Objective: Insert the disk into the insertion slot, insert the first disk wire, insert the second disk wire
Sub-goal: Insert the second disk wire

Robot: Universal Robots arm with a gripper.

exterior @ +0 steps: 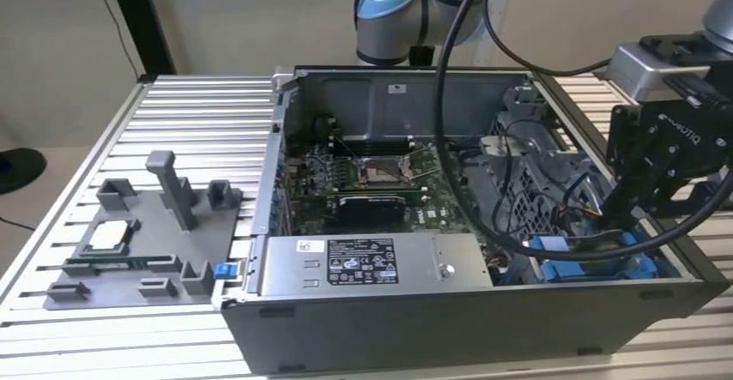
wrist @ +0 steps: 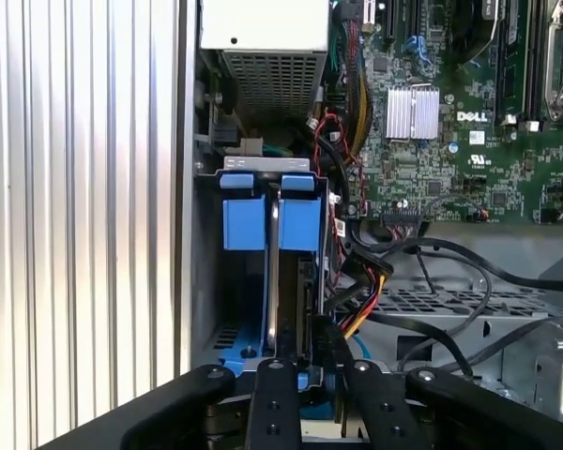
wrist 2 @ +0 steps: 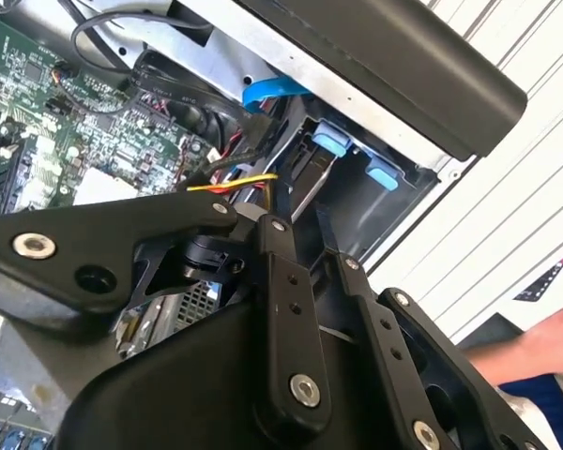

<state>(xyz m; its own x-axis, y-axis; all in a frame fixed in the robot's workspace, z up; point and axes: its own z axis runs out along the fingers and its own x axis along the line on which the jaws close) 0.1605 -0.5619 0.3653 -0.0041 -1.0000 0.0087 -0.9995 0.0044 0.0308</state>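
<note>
My gripper (exterior: 624,215) hangs over the near right corner of the open computer case, in the exterior view's right. In both wrist views its black fingers (wrist: 272,398) reach down into the insertion slot (wrist: 209,281), a grey bay with blue tabs (wrist: 244,220) at its mouth. The disk (wrist: 296,291) stands edge-on inside that bay, and my gripper (wrist: 305,342) is shut on the disk wire's plug at the disk's near end. In the second wrist view the gripper (wrist 2: 305,220) holds the plug close to the disk's silver face (wrist 2: 311,183) just below the blue tabs (wrist 2: 328,145). A red, yellow and black wire bundle (wrist: 357,300) runs to my gripper's fingertips.
The grey labelled power-supply box (exterior: 378,264) sits along the case's front wall, with the motherboard (exterior: 366,174) behind it. A thick black cable (exterior: 458,140) loops across the case. A grey fixture tray (exterior: 137,243) lies on the ribbed table. A person's hand (wrist 2: 554,342) is nearby.
</note>
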